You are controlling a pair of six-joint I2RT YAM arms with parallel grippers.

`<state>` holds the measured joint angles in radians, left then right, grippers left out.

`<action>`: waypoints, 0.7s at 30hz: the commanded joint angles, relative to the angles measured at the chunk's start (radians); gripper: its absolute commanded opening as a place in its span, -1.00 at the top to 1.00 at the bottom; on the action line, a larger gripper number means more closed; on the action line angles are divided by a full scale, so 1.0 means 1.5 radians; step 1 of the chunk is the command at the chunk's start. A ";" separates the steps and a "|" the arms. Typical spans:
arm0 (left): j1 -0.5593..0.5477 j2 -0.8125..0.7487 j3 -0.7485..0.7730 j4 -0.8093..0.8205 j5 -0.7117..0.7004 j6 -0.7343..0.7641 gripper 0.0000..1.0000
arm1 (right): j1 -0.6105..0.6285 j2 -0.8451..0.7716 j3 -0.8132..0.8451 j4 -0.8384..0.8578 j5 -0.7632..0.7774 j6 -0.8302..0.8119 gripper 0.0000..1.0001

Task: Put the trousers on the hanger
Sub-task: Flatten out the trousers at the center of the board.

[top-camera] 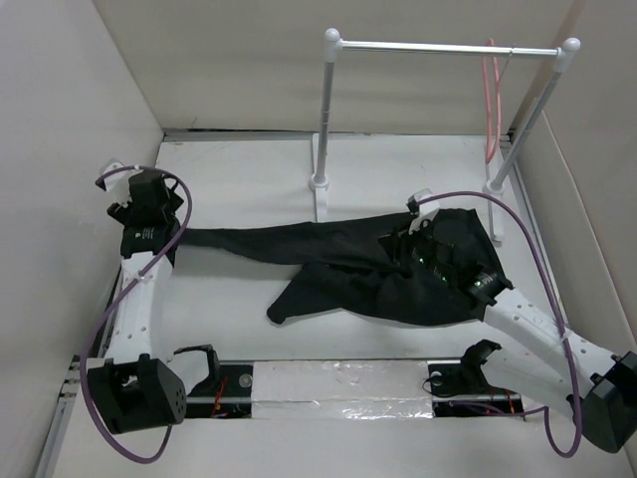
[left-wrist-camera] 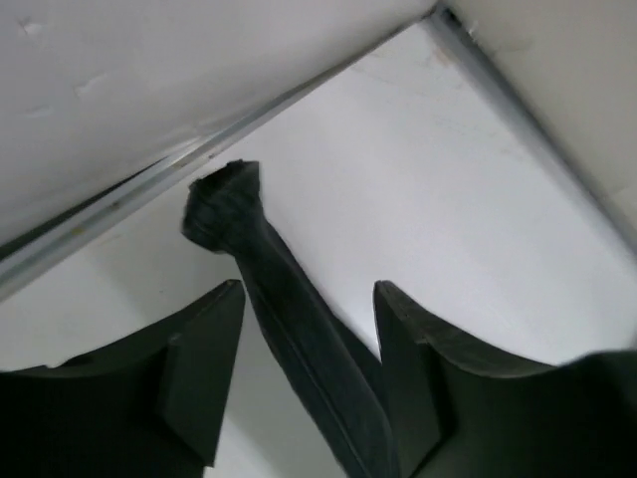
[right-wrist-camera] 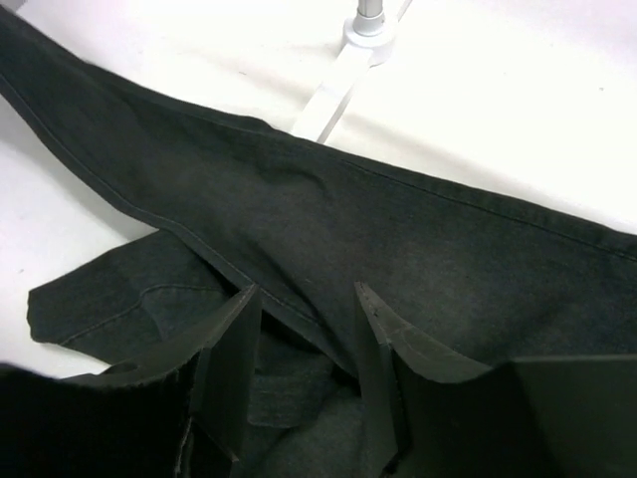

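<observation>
The left jaws stand open. One leg of the trousers runs up between them, and its cuff lies just past their tips on the table. The right jaws are also open, tips well above the wider part of the trousers, with a stitched seam crossing the gap between them. Well beyond the right jaws, the hanger hangs on the rail, apart from the cloth.
</observation>
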<state>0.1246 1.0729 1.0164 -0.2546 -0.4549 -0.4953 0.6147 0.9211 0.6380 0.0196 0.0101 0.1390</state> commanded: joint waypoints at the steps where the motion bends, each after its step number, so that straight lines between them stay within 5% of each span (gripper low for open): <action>1: 0.001 0.015 -0.027 0.001 0.025 -0.003 -0.20 | 0.013 0.008 0.000 0.031 -0.030 -0.008 0.24; 3: 0.001 0.015 -0.014 -0.003 0.071 -0.004 -0.23 | 0.057 0.016 0.005 0.014 -0.019 -0.016 0.69; 4: -0.019 0.008 -0.012 0.003 0.086 -0.004 -0.10 | 0.072 0.018 0.006 0.009 -0.010 -0.020 1.00; 8: -0.150 -0.038 -0.026 0.013 0.125 -0.019 0.31 | 0.103 0.023 0.004 -0.011 0.046 -0.020 1.00; 10: -0.234 -0.049 -0.047 0.030 0.146 -0.046 0.80 | 0.103 0.019 -0.005 -0.012 0.047 -0.016 1.00; 12: -0.336 -0.056 -0.086 0.046 0.164 -0.063 1.00 | 0.103 0.008 -0.012 -0.011 0.058 -0.014 1.00; 18: -0.495 -0.071 -0.218 0.048 0.118 -0.141 1.00 | 0.103 -0.036 -0.017 -0.068 0.086 -0.010 0.90; 21: -0.495 -0.153 -0.313 0.060 0.167 -0.159 0.66 | 0.096 -0.077 -0.025 -0.113 0.090 -0.012 0.86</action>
<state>-0.6209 0.9550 0.6239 -0.1757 -0.2337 -0.6731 0.7666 0.8581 0.6048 -0.1070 0.1104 0.1265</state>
